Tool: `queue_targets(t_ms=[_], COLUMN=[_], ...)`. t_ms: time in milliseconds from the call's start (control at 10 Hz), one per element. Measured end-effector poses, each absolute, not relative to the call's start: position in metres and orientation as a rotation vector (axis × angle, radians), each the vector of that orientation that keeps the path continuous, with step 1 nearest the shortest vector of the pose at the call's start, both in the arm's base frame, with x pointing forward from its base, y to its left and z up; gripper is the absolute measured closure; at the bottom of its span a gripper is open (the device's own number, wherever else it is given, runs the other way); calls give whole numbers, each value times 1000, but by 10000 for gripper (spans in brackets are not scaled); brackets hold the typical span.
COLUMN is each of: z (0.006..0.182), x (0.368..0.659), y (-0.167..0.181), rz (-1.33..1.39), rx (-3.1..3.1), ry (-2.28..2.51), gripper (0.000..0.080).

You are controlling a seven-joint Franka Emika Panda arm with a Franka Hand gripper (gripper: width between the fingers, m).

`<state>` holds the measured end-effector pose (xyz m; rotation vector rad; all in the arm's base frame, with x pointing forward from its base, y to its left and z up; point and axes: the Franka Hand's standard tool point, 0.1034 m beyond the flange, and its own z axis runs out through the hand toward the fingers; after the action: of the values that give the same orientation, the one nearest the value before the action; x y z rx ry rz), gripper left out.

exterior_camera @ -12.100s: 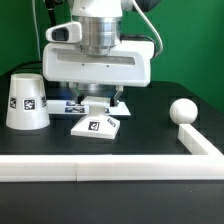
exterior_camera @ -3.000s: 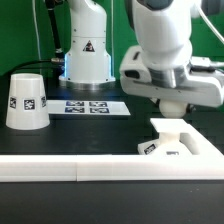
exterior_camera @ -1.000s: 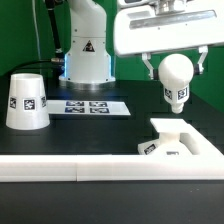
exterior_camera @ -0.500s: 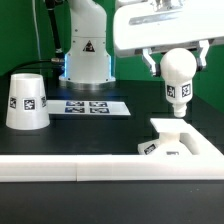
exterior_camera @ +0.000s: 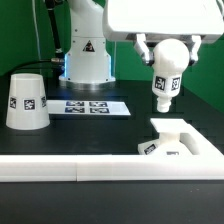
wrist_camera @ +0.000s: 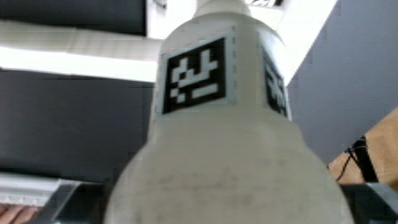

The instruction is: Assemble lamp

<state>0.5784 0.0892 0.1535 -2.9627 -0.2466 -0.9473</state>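
Gripper (exterior_camera: 170, 52) fingers clamp white ball-shaped plastic bulb (exterior_camera: 164, 85) by the ball, neck down, tilted, in air above flat square white base (exterior_camera: 185, 135), probably aligning for insertion. White cone shade (exterior_camera: 27, 100) well apart.

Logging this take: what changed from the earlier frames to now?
The base went from the middle of the table to the corner at the exterior view's right. The bulb, once loose on the table, is now clamped in the gripper in the air above the base; in the last second it rose a little and tilted. The shade and marker board stayed put.
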Motion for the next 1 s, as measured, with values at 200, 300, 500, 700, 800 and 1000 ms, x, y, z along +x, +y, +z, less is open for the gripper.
queue_targets(t_ms=[200,300,500,700,800,1000], z=[149,149,149,156,154,149], x=[575,575,581,601,605,608], y=[91,91,89,89,91,98], rz=[-934,-934,-944,-967,-969,-966], rx=[-2964,-2964,-2969,-2960,-2958,-2954], ry=[-244,-243,-301,-299,-290,-304], gripper=[220,220,220,220,220,220])
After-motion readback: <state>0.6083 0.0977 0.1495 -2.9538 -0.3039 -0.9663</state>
